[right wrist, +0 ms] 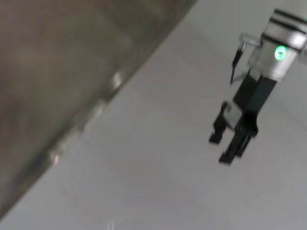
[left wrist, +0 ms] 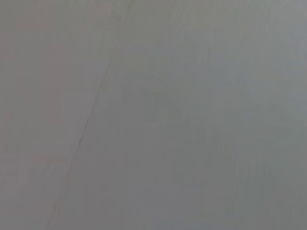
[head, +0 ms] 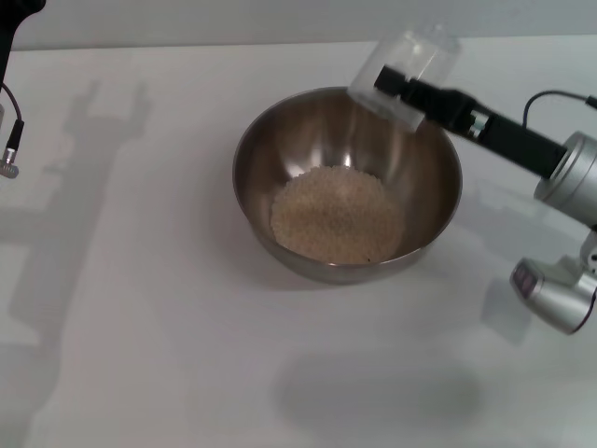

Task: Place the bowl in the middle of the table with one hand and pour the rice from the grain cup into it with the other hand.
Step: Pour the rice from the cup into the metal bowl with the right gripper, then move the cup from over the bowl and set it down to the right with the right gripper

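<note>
Two arms are present, one working and one parked. The right gripper [head: 396, 82] reaches in from the right side and is clamped on the grain cup [head: 406, 73], holding it tipped well past level, mouth facing down toward the bowl [head: 347, 183]. The cup sits above the bowl's far right rim and looks empty. The bowl stands upright near the middle of the table [head: 140, 327]. The rice [head: 338, 215] lies as a loose heap on the bowl's floor, below and to the left of the cup. The left gripper [right wrist: 232, 139] hangs raised over bare table at the far left, well apart from the bowl, its fingers apart and holding nothing.
</note>
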`<state>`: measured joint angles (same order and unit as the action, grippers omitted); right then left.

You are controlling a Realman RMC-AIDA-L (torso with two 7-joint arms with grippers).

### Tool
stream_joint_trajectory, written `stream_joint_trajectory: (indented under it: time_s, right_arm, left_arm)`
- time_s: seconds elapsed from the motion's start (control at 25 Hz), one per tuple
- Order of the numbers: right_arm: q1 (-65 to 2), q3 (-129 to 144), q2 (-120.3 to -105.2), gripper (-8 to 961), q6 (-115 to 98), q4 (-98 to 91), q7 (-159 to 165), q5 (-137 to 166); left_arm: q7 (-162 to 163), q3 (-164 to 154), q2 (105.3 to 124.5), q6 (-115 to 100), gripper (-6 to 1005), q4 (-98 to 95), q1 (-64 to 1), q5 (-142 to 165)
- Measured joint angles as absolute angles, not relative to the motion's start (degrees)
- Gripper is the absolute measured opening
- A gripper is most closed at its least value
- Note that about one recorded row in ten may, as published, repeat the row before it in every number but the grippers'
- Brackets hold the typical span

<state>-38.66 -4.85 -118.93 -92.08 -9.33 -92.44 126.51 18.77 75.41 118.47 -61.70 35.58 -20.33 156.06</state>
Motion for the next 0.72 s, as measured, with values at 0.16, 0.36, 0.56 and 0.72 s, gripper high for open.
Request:
stream_joint_trajectory:
  time_s: [0.16, 0.36, 0.56, 0.72]
  right_arm:
    - [-39.1, -4.2, -118.77, 16, -91.9, -9.5, -92.1, 123.2]
    - [-38.8, -2.4, -118.84, 16, -91.7, -9.5, -91.8, 122.6]
    - [-38.3, -1.0, -118.95, 16, -91.0, -8.9, -90.7, 120.6]
    - [-38.1, -2.3, -118.99, 17, -90.8, -6.8, -85.0, 116.7]
  left_arm:
    - [18.8, 75.4, 118.48, -61.8, 722, 35.6, -20.3, 156.1]
    - [18.8, 75.4, 118.47, -61.9, 722, 35.4, -20.4, 156.1]
    - [18.8, 75.4, 118.47, -61.9, 722, 35.6, -20.5, 156.1]
    - [18.8, 75.4, 118.48, -61.9, 722, 35.6, -20.6, 156.1]
